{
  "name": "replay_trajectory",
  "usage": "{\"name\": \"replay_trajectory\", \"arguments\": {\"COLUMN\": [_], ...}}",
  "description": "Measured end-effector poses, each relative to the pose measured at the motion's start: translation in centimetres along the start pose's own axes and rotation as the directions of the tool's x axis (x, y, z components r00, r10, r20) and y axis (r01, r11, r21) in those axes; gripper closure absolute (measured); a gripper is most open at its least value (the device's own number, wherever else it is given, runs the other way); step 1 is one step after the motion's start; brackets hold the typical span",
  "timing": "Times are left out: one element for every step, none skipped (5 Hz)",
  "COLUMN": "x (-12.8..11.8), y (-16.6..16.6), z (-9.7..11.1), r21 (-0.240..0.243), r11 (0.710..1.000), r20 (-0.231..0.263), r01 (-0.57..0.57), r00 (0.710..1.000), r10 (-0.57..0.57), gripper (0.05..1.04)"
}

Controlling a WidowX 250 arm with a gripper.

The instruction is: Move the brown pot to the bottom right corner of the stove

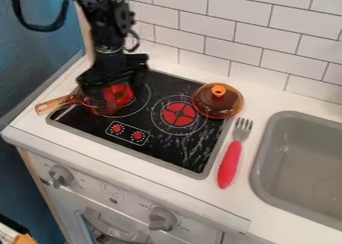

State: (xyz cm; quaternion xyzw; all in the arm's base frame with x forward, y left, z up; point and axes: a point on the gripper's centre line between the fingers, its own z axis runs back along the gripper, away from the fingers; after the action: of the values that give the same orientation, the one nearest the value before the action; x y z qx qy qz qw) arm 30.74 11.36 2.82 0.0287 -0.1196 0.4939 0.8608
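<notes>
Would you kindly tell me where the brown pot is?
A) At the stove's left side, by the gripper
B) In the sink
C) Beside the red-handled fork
A: the brown pot is by the gripper, its handle pointing out past the stove's left edge.

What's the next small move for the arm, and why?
Probably secure a grip on the pot before shifting it: the gripper is down at the pot, which sits on the left part of the stove, not at its bottom right corner.
</notes>
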Motion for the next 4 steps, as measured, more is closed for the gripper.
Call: {"name": "replay_trajectory", "arguments": {"x": [1.7, 2.6, 2.6, 2.7], "y": [0.9, 1.1, 1.9, 2.8], "z": [-1.3, -2.1, -3.0, -4.2], "r21": [0.015, 0.027, 0.072, 0.120], "r11": [0.993, 0.984, 0.975, 0.965], "r20": [-0.013, -0.011, -0.006, -0.014], "r01": [-0.120, -0.175, -0.211, -0.232], "r00": [0.993, 0.984, 0.977, 0.972], "r10": [0.120, 0.175, 0.212, 0.235], "gripper": [0.085, 0.085, 0.085, 0.085]}}
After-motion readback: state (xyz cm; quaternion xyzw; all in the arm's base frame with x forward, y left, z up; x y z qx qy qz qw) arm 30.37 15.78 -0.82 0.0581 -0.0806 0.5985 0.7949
